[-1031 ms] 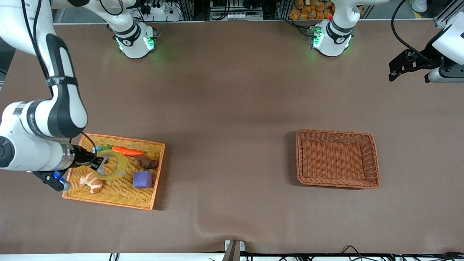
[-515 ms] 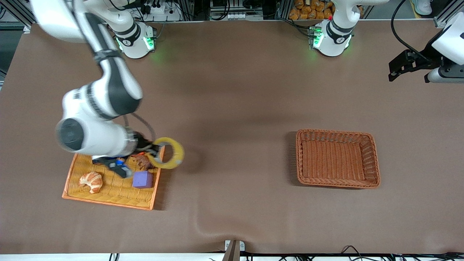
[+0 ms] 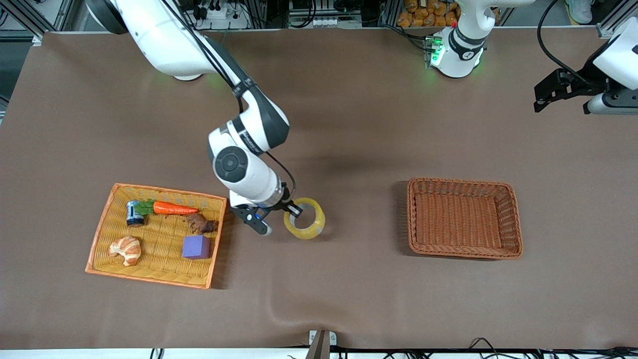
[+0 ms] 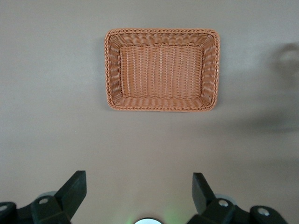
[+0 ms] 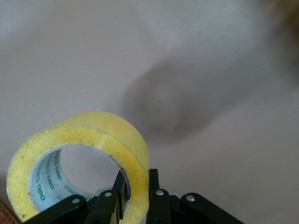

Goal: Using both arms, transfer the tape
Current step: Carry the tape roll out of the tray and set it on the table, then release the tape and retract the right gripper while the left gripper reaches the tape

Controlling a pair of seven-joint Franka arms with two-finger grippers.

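Brown table (image 3: 349,124) | right gripper (image 3: 294,209) clamping tape (image 3: 304,225), moved off tray (image 3: 209,271) | left gripper (image 4: 139,186) spread, waiting

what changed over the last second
The right tool, shut on the tape, carried it out of the orange tray and toward the left arm's end, to over the bare table between the tray and the basket. The left tool stayed open and waiting; tray items and basket stayed put.
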